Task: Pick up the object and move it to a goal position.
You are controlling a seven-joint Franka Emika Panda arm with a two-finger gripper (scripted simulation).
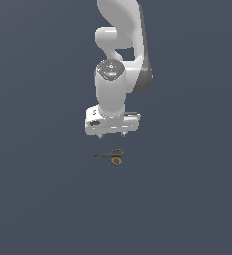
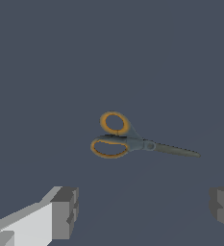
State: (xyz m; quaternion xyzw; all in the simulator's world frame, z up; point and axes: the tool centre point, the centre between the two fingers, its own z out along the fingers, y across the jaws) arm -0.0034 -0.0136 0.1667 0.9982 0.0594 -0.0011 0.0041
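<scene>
A small pair of scissors (image 1: 111,156) with two orange-yellow ring handles and thin dark blades lies flat on the dark grey floor. In the exterior view its handles point to the exterior view's right and its blades to the left. It also shows in the wrist view (image 2: 132,141). My gripper (image 1: 112,135) hangs above and a little behind the scissors, not touching them. Its jaws stand wide apart and hold nothing. In the wrist view the two grey fingertips (image 2: 65,211) show far apart, with the gripper (image 2: 144,207) short of the scissors.
The white arm (image 1: 120,60) rises behind the gripper toward the top of the exterior view. The plain dark grey floor (image 1: 187,199) spreads all around.
</scene>
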